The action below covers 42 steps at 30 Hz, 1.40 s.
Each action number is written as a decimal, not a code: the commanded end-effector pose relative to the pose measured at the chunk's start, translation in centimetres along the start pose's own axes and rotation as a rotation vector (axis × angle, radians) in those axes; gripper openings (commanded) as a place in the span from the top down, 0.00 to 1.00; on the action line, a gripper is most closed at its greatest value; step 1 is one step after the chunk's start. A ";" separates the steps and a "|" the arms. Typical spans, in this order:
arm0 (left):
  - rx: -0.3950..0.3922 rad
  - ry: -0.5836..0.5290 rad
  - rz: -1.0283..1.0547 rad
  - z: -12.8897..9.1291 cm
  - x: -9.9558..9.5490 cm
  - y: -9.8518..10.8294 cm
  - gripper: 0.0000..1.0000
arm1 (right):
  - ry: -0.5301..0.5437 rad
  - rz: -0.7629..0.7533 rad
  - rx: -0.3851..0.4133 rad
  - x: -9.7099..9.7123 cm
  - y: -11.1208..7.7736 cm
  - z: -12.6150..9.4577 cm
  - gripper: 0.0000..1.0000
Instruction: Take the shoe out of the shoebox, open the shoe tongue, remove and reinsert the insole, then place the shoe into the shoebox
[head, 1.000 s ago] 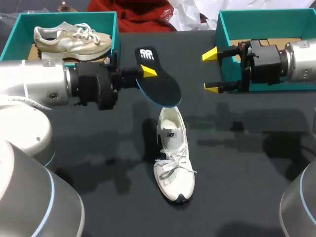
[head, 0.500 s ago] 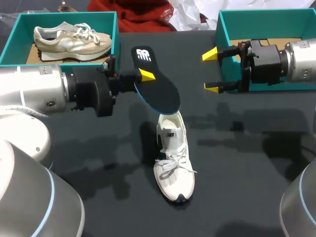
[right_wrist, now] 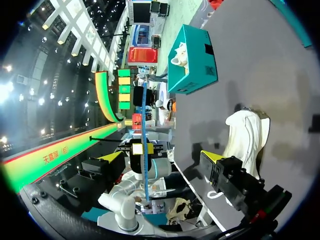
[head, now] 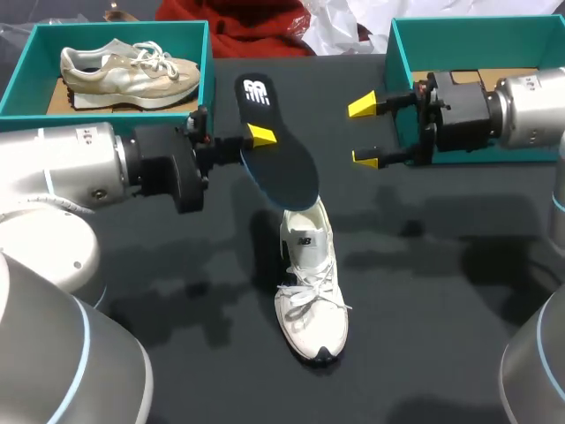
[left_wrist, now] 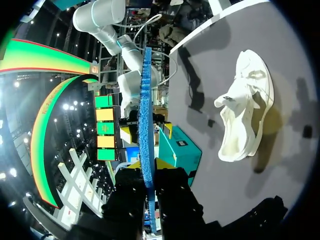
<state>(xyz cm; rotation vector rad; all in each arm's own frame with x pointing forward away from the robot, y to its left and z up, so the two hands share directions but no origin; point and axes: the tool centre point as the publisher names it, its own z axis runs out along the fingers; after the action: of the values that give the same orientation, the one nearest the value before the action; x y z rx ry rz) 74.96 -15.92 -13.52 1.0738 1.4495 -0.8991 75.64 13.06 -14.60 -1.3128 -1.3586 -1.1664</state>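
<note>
Black on top and blue along its edge, the insole hangs clear of the white shoe. Your left gripper has it pinched near its middle, fingers closed on it from both sides. Over the last second your left arm has moved it slightly toward the table's near edge. From above, its toe end now only just overlaps the shoe's heel opening.

The shoe lies near the middle of the table, toe toward the near edge. Your right gripper has slid in from the far-right shoebox toward the insole, its fingers spread wide and holding nothing.

Removal looks complete. You are probably setting up a handover or a two-handed reinsertion. A second shoe sits in the far-left shoebox.
</note>
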 end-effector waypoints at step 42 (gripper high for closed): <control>0.046 -0.046 0.103 6.4 0.7 3.6 1.00 | -0.013 -0.117 0.156 0.6 -1.0 5.5 0.55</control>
<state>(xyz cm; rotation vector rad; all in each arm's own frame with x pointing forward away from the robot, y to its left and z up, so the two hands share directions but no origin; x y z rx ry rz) 80.05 -20.22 -14.96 1.1455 1.3305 -0.8837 74.47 18.15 -14.75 -1.1459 -1.5163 -1.1147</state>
